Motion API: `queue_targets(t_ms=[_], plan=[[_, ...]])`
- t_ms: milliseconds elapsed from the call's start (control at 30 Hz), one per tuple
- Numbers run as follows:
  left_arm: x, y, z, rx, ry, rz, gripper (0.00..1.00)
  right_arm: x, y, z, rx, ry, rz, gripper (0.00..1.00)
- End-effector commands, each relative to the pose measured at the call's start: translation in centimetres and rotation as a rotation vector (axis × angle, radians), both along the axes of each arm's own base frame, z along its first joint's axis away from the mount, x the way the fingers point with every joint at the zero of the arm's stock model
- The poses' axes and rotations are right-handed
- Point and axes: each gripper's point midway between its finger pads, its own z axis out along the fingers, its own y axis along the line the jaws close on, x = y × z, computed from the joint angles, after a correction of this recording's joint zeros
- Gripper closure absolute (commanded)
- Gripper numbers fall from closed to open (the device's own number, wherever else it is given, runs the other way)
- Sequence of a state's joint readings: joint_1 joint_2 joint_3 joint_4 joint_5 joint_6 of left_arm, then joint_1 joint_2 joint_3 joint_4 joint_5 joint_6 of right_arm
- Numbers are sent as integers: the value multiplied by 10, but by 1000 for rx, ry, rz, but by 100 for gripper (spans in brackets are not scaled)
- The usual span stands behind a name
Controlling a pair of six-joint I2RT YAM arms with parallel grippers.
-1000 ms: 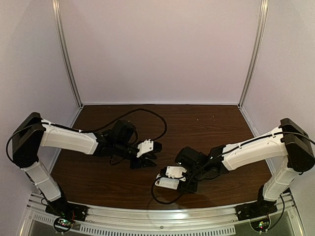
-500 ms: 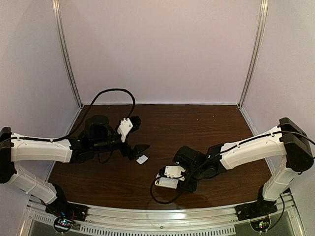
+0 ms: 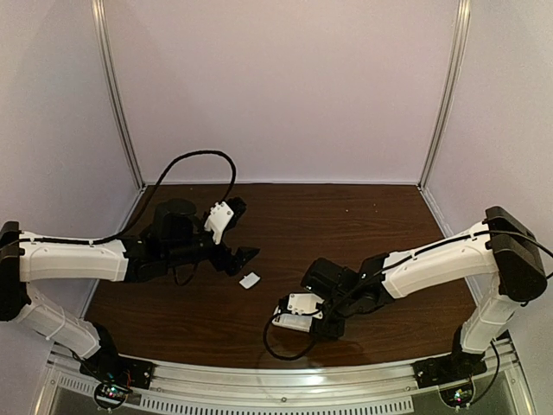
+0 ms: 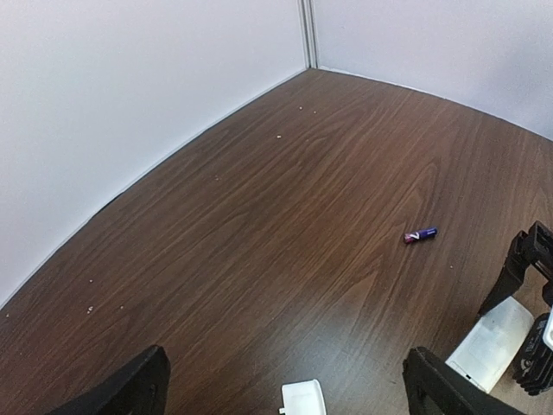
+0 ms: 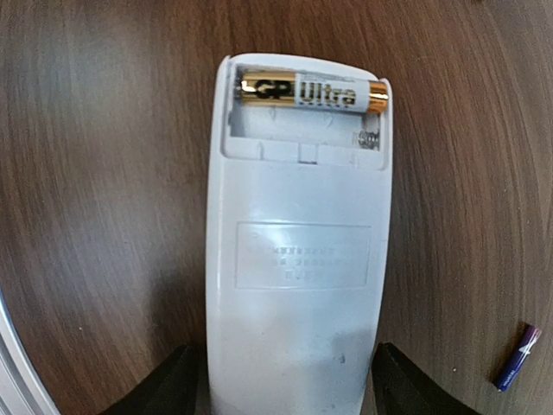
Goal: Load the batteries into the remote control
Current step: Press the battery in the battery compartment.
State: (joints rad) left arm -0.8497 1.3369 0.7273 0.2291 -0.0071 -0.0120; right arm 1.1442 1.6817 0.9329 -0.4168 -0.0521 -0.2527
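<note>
White remote control point(image 5: 298, 285) back-up; gold battery point(image 5: 311, 92) seated.

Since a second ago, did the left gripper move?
Yes. The left gripper pulled back and left, toward the corner post, away from the remote control.

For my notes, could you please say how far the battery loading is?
Done: the gold-brown cylindrical battery sits inside the white rectangular remote control. In hand: no battery; the left pincer is open. Left: the dark blue-purple battery lies on the wooden table.
</note>
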Motion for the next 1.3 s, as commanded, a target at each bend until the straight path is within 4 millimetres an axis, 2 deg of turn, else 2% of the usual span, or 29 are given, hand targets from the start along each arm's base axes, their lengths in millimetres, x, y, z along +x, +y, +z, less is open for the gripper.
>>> queue_targets(t_ms=[0, 67, 133, 200, 267, 400, 467, 533, 600, 700, 833, 933, 1000, 1133, 1267], plan=[[4, 6, 0, -1, 0, 28, 3, 0, 5, -1, -13, 2, 16, 25], [3, 5, -2, 1, 0, 22, 3, 1, 5, -2, -16, 0, 9, 11], [3, 3, -5, 6, 7, 17, 2, 4, 5, 0, -19, -12, -6, 7], [3, 2, -12, 24, 19, 7, 3, 10, 7, 11, 9, -36, -43, 1], [6, 1, -22, 43, 50, 12, 3, 18, 10, 31, 73, -76, -99, 0], [-10, -17, -51, 90, 182, -126, 3, 24, 10, 73, 239, -80, -251, 0], [-21, -23, -59, 83, 222, -189, 2, 24, 5, 82, 290, -24, -341, 0], [-26, -23, -62, 70, 231, -210, 6, 22, -5, 77, 287, 41, -437, 0], [-32, -23, -63, 54, 238, -227, 9, 17, -17, 66, 266, 93, -538, 6], [-42, -24, -66, 36, 245, -275, 15, 1, -24, 53, 286, 209, -617, 13], [-45, -24, -74, 46, 269, -279, 19, -23, -32, 39, 331, 322, -615, 14], [-42, -21, -73, 44, 261, -251, 20, -26, -45, 33, 303, 320, -655, 27], [-41, -20, -70, 35, 250, -240, 20, -31, -43, 32, 323, 352, -647, 34], [-38, -19, -71, 32, 248, -222, 20, -47, -33, 27, 352, 431, -608, 57], [-35, -15, -72, 35, 247, -193, 20, -58, -24, 15, 319, 463, -573, 67]])
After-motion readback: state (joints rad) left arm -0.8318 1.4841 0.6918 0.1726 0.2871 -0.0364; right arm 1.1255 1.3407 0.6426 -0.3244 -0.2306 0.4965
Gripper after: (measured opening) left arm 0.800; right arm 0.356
